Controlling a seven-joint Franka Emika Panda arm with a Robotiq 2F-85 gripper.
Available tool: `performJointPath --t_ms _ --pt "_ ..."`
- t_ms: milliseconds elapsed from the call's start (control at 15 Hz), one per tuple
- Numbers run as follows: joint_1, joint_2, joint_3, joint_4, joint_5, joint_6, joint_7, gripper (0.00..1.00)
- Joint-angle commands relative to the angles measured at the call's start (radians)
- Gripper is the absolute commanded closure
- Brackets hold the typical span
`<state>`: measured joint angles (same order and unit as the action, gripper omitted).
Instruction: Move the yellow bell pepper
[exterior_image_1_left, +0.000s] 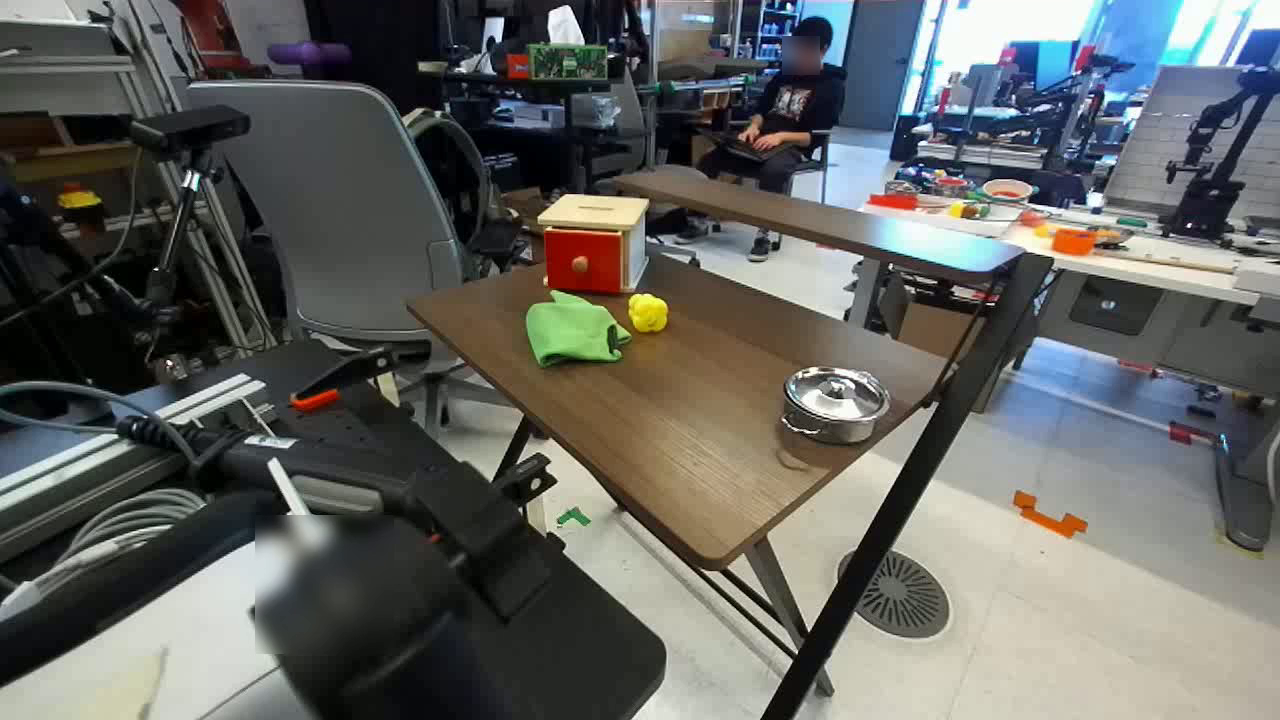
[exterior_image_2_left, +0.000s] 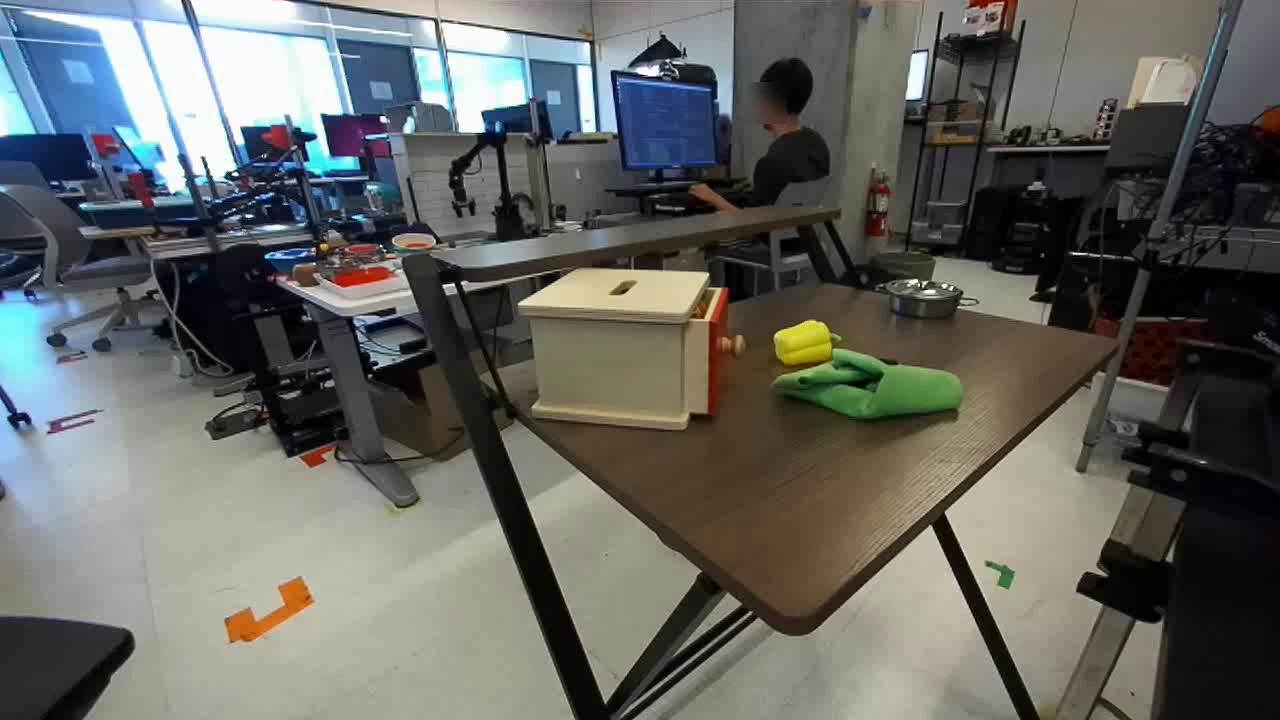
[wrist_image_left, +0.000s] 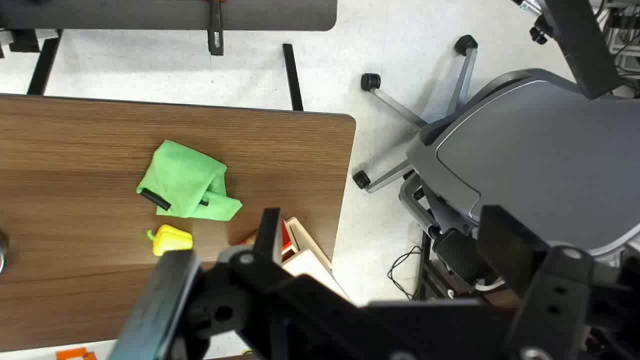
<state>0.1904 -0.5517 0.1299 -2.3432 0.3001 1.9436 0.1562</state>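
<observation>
Above the table (wrist_image_left: 75, 160): gripper (wrist_image_left: 384, 215), hanging high over the top, seen close up in the wrist view.

Gripper pose: directed nearly straight down; body along the lower edge of the wrist view, toward the right; well apart from the pepper (wrist_image_left: 172, 241).

Fingers (wrist_image_left: 270, 225): spread, a wide gap between them, with floor (wrist_image_left: 345, 75) and part of a grey chair (wrist_image_left: 540, 165) showing through.

Pepper, look: strong clear yellow, smooth, glossy; bell form with rounded lobes, blocky in an exterior view; lying on its side.

Pepper, stem (wrist_image_left: 150, 234): short, curved, yellow-green; turned away from the box (exterior_image_2_left: 610, 370).

Pepper, place: on the table, just beside the cloth (exterior_image_1_left: 570, 330), a narrow strip of brown showing between them in the wrist view; on the drawer side of the box, near it but apart.

Cloth: green, loosely folded into a low heap, black strip at its edge.

Box: pale wood, upright, slotted top; red drawer (exterior_image_1_left: 605, 260) with round wooden knob (exterior_image_1_left: 580, 265), standing slightly out in an exterior view.

Pot (exterior_image_1_left: 836, 408): polished metal, lidded, upright in both exterior views; toward the opposite end of the table from the box; cut by the left edge of the wrist view.

Table: brown, wood-grained, corners rounded.

Shelf (exterior_image_1_left: 820, 218): brown, raised along one long side of the table.
</observation>
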Motion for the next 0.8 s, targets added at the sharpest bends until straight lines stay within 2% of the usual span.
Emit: performJointPath --t_ms 0,400,733 --pt "-0.012 0.000 0.009 0.003 0.005 -0.005 -0.004 0.00" --pt "-0.040 0.067 0.004 0.018 -0.025 0.083 -0.019 0.00" --pt "-0.095 0.215 -0.010 0.075 -0.108 0.227 -0.029 0.00"
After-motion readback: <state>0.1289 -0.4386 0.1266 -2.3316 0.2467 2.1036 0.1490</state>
